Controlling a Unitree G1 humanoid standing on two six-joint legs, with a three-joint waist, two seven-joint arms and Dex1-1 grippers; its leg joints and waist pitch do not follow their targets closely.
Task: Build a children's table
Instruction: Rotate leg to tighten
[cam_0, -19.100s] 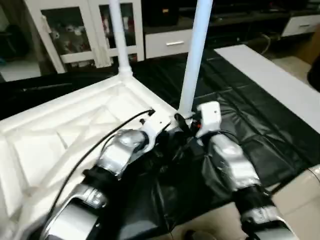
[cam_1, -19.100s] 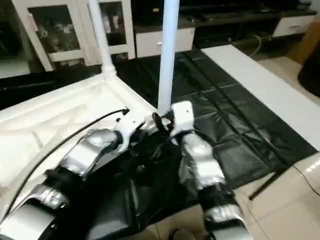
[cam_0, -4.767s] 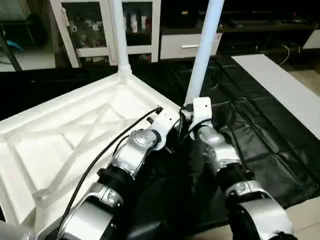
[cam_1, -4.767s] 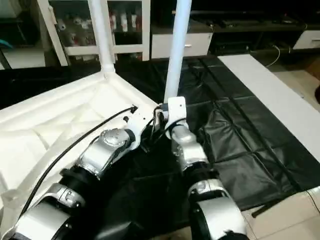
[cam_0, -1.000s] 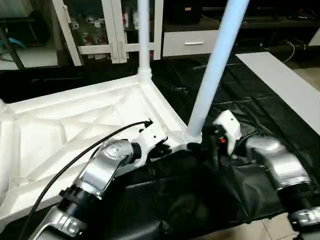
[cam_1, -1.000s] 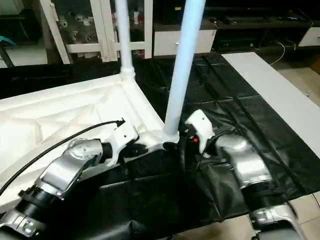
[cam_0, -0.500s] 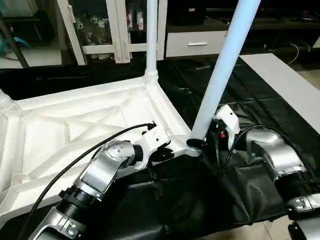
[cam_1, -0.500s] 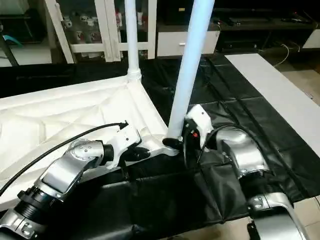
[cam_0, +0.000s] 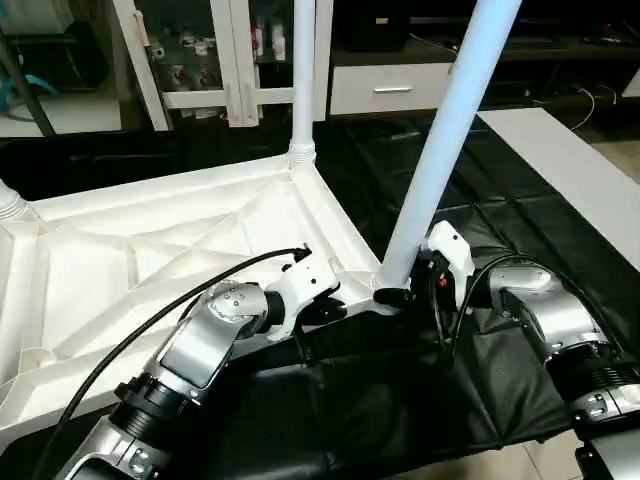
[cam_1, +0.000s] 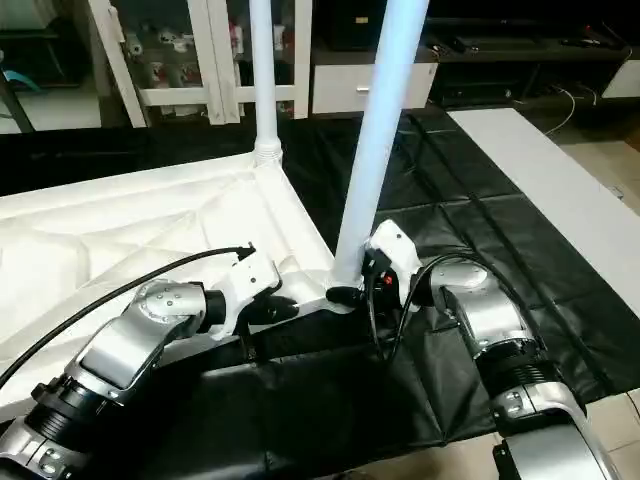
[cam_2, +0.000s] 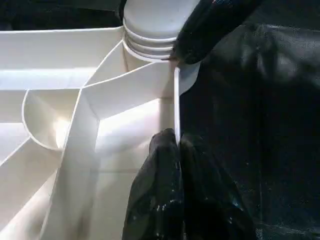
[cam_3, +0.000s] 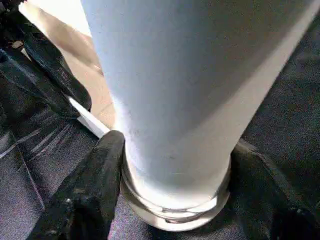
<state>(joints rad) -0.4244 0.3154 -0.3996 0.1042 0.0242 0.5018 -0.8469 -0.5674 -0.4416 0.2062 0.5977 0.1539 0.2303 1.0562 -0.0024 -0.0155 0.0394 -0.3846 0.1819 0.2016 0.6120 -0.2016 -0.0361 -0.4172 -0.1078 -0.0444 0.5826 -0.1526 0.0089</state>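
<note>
The children's table lies upside down: its white tabletop (cam_0: 150, 250) shows its X-ribbed underside. One leg (cam_0: 303, 80) stands upright in the far corner socket. A second, tilted leg (cam_0: 440, 150) sits in the near corner socket. My left gripper (cam_0: 330, 305) is shut on the tabletop's thin rim (cam_2: 176, 100) right beside that socket. My right gripper (cam_3: 175, 150) closes around the tilted leg's base (cam_3: 170, 125), a black finger (cam_3: 95, 190) pressed to each side just above the socket collar.
A black sheet (cam_0: 500, 200) covers the work table under the tabletop. A flat white board (cam_0: 570, 170) lies at the right. White glass-door cabinets (cam_0: 220, 60) and a drawer unit (cam_0: 390, 90) stand behind. A black cable (cam_0: 150, 320) runs along my left forearm.
My right gripper has moved in from beside the near corner and its fingers have closed around the tilted leg's base. The left gripper still holds the rim.
</note>
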